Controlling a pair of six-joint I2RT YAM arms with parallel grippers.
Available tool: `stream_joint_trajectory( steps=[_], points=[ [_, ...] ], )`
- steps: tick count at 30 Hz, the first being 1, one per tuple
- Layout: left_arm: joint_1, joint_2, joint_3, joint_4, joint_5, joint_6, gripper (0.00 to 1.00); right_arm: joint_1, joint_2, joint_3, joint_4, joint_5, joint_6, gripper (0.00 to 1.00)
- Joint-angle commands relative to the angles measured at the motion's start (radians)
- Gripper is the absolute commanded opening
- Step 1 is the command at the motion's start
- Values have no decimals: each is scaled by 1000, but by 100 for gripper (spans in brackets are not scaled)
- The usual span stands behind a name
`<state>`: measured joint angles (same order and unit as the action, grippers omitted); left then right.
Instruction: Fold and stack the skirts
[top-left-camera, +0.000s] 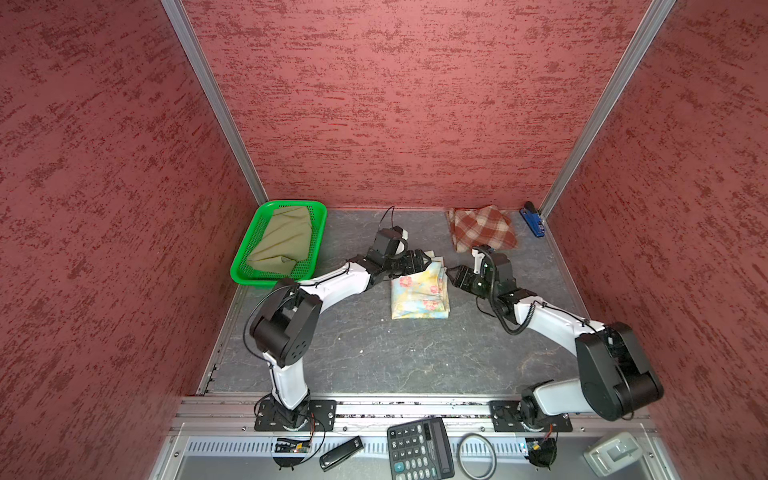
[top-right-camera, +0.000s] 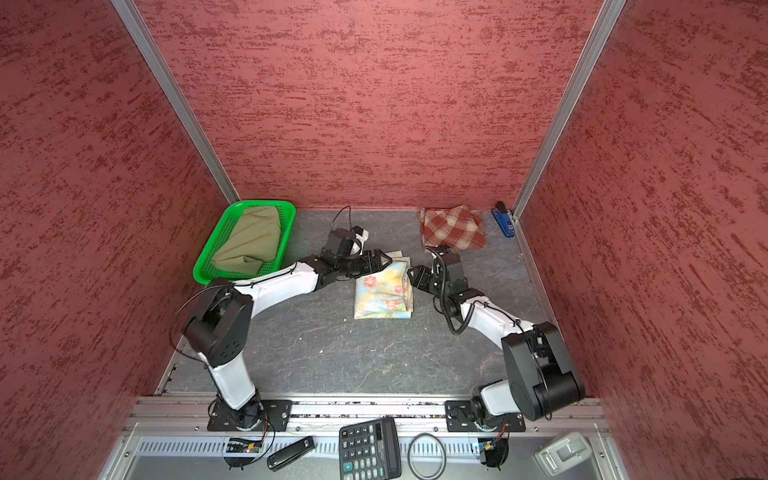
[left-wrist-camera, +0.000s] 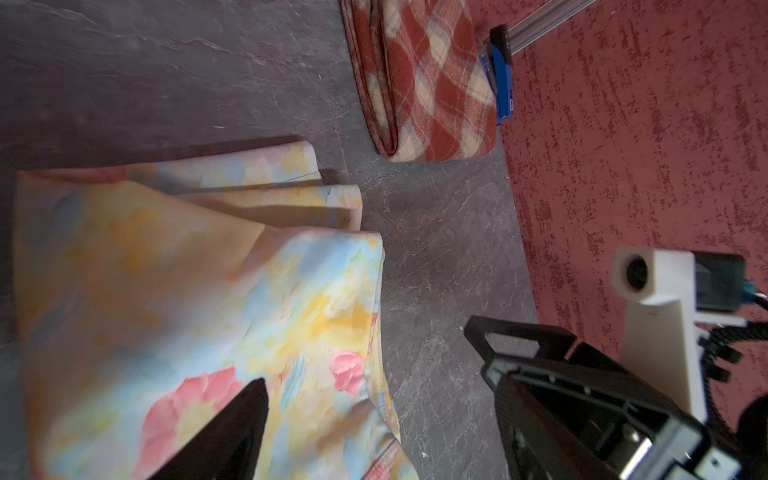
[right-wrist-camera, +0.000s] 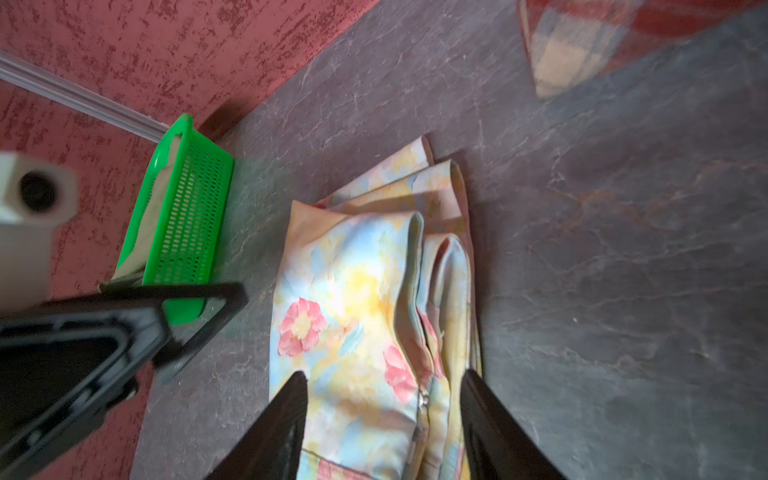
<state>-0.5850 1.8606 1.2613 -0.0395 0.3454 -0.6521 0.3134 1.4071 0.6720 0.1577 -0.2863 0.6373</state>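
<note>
Floral skirt (top-left-camera: 419, 295) lies folded on table (top-left-camera: 374, 353), btw both grippers. Left gripper (top-left-camera: 426, 259) is open, tips over the skirt's corner. Right gripper (top-left-camera: 452, 277) has jaws apart, straddling the edge nearest it w/o pinching. Layers look uneven, so step = straightening the fold. Plaid skirt (top-left-camera: 484, 228) sits folded just beyond right gripper. Olive skirt (top-left-camera: 282, 241) is in basket (top-left-camera: 249, 266) behind left gripper, prob. not folded yet. Next: briefly pinch floral skirt's edge, straighten it in place.
</note>
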Motion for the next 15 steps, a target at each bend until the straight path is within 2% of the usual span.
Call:
stream_joint_trajectory(
  steps=[1,8,15],
  points=[
    [17,112,72,32,109,31,86,5,-50,-40,81,-64,-13,57],
    [5,288,179,142,178,-3,86,28,-73,-113,159,-128,-24,54],
    [12,381,220,141,182,-13,85,104,-25,-90,194,-121,-54,50]
  ],
)
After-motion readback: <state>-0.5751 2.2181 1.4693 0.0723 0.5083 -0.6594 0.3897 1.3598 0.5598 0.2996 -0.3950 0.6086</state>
